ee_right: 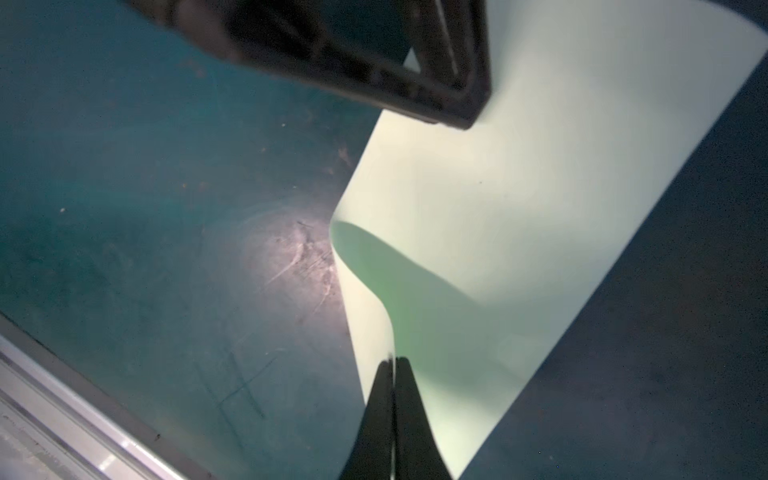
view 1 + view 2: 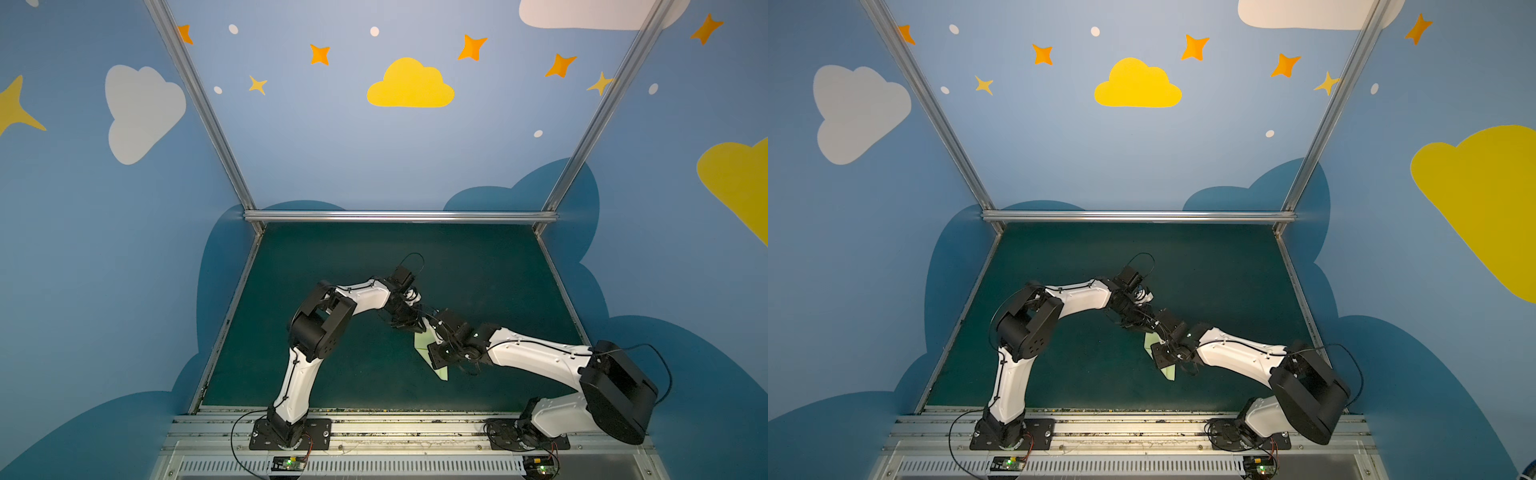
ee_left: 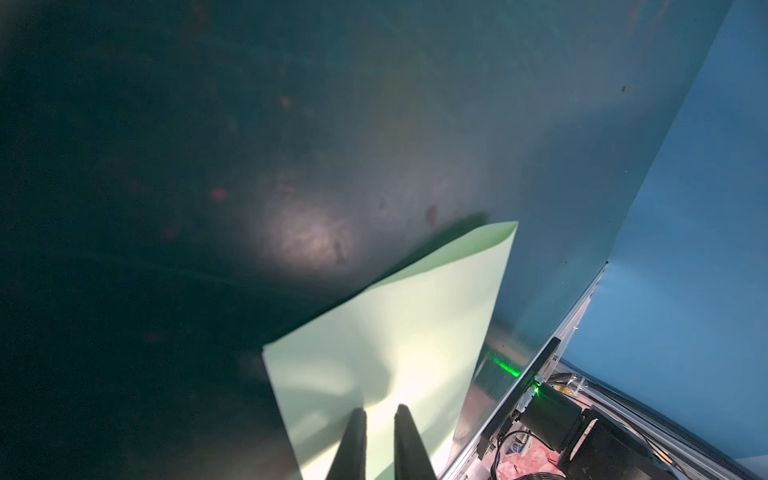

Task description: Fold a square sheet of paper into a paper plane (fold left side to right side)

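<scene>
A pale green sheet of paper (image 2: pixel 424 341) (image 2: pixel 1148 343) lies on the dark green mat between my two grippers, mostly hidden under them in both top views. My right gripper (image 1: pixel 392 360) is shut on one edge of the sheet, which curls up off the mat (image 1: pixel 519 208). Over the far part of the sheet (image 3: pixel 395 332) my left gripper (image 3: pixel 380 409) (image 2: pixel 414 328) hovers, jaws a narrow gap apart with nothing visibly between them. One of the left fingers (image 1: pixel 461 83) shows above the paper in the right wrist view.
The green mat (image 2: pixel 374 270) is bounded by an aluminium rail at the back (image 2: pixel 399 216) and another along the front (image 2: pixel 374 428), where both arm bases stand. Blue painted walls close in the left and right sides.
</scene>
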You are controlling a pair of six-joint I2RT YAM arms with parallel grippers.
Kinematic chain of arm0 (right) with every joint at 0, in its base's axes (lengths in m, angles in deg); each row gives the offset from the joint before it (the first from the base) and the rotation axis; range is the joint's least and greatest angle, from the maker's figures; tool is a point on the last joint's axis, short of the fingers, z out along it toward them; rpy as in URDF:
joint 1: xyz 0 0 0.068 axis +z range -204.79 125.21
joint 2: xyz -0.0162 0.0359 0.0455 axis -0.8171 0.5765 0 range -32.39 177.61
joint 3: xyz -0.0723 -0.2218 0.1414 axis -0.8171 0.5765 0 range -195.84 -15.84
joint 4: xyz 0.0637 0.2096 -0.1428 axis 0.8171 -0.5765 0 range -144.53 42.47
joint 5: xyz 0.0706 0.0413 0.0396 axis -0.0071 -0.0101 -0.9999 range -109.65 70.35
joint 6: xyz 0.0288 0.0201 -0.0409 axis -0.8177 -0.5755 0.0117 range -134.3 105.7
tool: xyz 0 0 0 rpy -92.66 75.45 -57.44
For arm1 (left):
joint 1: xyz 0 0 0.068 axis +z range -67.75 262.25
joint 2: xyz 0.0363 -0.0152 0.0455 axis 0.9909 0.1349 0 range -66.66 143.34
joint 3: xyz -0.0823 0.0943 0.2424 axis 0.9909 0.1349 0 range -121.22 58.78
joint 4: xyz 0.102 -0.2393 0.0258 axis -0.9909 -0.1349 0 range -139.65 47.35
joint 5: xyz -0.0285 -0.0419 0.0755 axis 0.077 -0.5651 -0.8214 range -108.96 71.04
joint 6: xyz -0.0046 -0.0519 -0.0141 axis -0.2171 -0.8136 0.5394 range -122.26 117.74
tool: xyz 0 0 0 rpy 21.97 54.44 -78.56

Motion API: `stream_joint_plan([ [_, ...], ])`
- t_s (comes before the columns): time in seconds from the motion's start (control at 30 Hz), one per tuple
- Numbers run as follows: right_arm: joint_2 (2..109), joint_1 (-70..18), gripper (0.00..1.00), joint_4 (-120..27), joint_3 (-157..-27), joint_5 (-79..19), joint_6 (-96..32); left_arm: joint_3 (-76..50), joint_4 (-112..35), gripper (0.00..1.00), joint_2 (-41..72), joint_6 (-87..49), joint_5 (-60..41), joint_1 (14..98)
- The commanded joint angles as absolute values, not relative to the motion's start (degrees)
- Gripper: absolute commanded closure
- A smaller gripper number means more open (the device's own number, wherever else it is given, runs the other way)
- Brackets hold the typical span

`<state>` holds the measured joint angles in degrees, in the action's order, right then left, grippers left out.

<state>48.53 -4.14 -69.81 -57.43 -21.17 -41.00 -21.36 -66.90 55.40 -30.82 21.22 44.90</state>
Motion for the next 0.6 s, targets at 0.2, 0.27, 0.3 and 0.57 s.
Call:
stream_joint_plan([
  [0.2, 51.8, -7.7, 1.0, -67.5, -57.2, -22.7, -38.8, -20.2, -71.2, 0.86, 56.7, -28.8, 17.8, 45.1],
  [0.27, 52.5, -8.4, 1.0, -67.1, -57.3, -22.9, -38.6, -19.9, -70.9, 0.86, 56.6, -28.9, 17.8, 45.1],
  [0.3, 52.8, -8.6, 1.0, -66.9, -57.4, -23.0, -38.6, -19.8, -70.8, 0.87, 56.6, -29.0, 17.9, 45.1],
  [0.57, 54.7, -9.4, 1.0, -66.0, -57.9, -24.0, -38.6, -19.1, -70.3, 0.88, 56.4, -28.9, 18.2, 45.0],
])
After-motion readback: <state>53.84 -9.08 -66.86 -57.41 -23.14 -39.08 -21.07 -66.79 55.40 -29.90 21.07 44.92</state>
